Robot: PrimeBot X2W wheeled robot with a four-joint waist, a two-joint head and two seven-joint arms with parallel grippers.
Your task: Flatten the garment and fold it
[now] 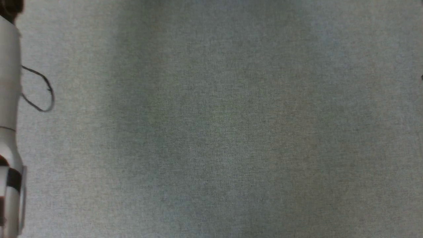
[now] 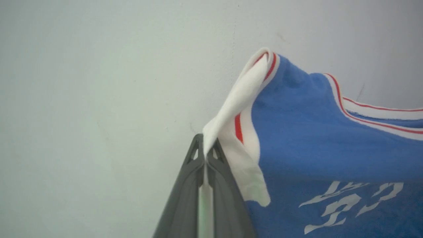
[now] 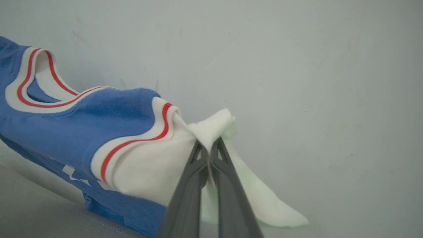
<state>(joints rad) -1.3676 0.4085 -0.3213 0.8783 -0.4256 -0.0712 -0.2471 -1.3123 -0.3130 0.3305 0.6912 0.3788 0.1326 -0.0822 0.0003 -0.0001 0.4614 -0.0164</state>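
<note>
The garment [image 2: 314, 138] is a royal-blue jersey with white sleeves, red-striped white bands and white lettering. In the left wrist view it hangs to the right of my left gripper [image 2: 205, 145], which is shut on a white sleeve edge. In the right wrist view the garment [image 3: 99, 125] stretches away to the left, and my right gripper [image 3: 209, 145] is shut on the other white sleeve, whose loose end droops past the fingers. The shirt is held up between both grippers against a pale wall.
The head view looks down on a grey cloth-covered surface [image 1: 211, 132]. My pale left forearm [image 1: 8, 99] with a dark cable loop [image 1: 43, 89] runs along its left edge. A strip of the grey surface [image 3: 33, 211] lies below the hanging shirt.
</note>
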